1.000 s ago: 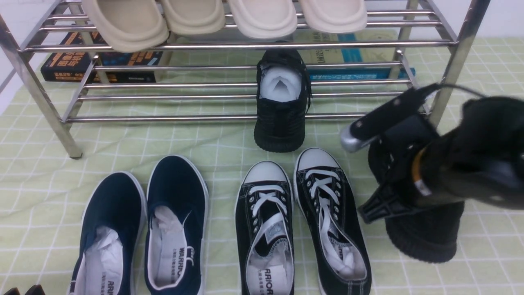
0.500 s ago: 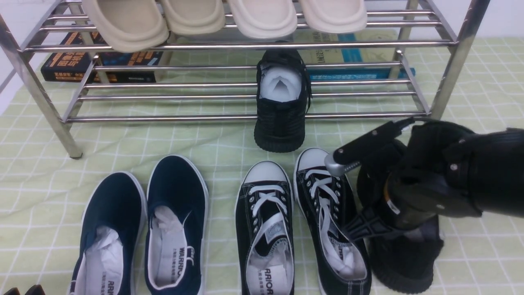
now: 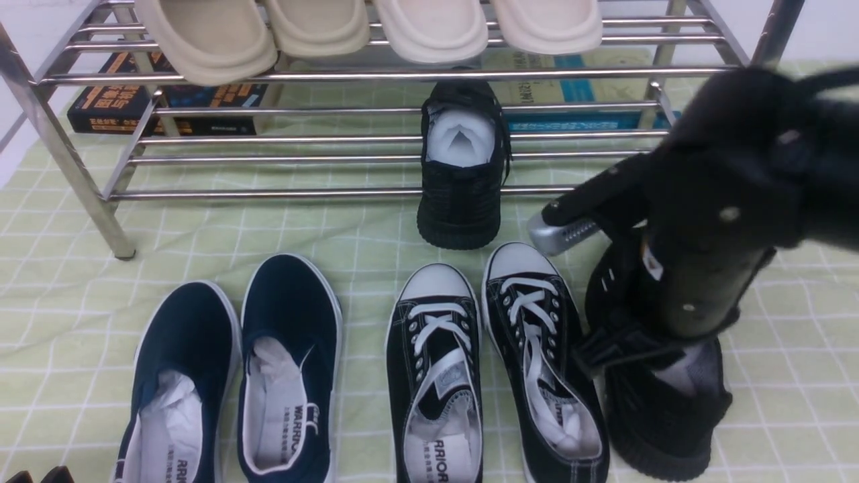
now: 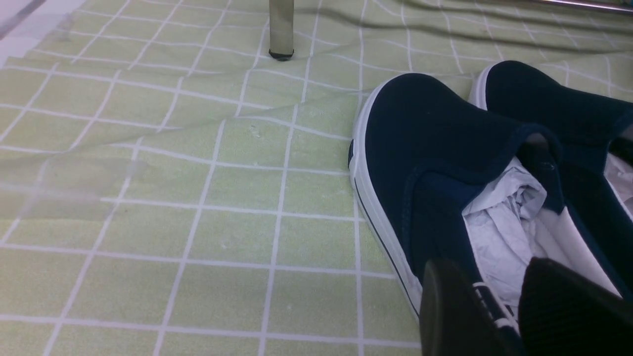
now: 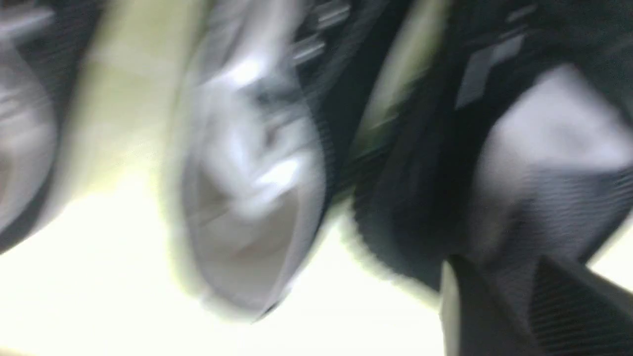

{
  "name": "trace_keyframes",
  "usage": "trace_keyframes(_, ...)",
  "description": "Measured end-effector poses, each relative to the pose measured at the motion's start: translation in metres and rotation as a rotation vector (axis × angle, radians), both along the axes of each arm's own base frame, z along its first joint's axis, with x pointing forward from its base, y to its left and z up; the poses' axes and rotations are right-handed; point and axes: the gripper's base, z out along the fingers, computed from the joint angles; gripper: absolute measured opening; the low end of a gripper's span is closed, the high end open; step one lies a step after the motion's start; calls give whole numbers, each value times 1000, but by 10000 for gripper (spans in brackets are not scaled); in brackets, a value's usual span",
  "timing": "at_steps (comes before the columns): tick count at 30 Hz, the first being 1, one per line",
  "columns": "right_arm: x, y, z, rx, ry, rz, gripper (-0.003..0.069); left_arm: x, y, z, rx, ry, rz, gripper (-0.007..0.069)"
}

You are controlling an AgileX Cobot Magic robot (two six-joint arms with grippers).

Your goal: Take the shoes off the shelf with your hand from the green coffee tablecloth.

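**A:** What's changed in the last second?

**B:** The right arm has brought the first shoe down out of the air. It now rests on the cloth, in front of the shelf's right leg. The arm is still low over it.

**A:** So that's half the job?

**B:** I'd judge so. The second shoe is still on the shelf's lower tier, with its heel poking out over the front rail.

**A:** Has the right gripper let go?

**B:** Yes. Its fingers stand partly apart at the shoe's opening. The wrist view is smeared, but they no longer nip the collar.

**A:** And the left gripper?

**B:** Its jaws are spread with nothing between them. It hangs low over the cloth, well in front of the shelf's left leg.
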Motion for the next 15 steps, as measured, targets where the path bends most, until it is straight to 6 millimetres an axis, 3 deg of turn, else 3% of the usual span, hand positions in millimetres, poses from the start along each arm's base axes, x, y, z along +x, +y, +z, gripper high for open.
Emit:
trace_keyframes(6,-23,9,20,222,108,74,-2,0,0,0,0,0,0,239)
trace_keyframes(10,-16,26,24,381,55,94,-13,0,0,0,0,0,0,239)
trace_keyframes(15,0,46,44,462,21,111,-5,0,0,0,0,0,0,239)
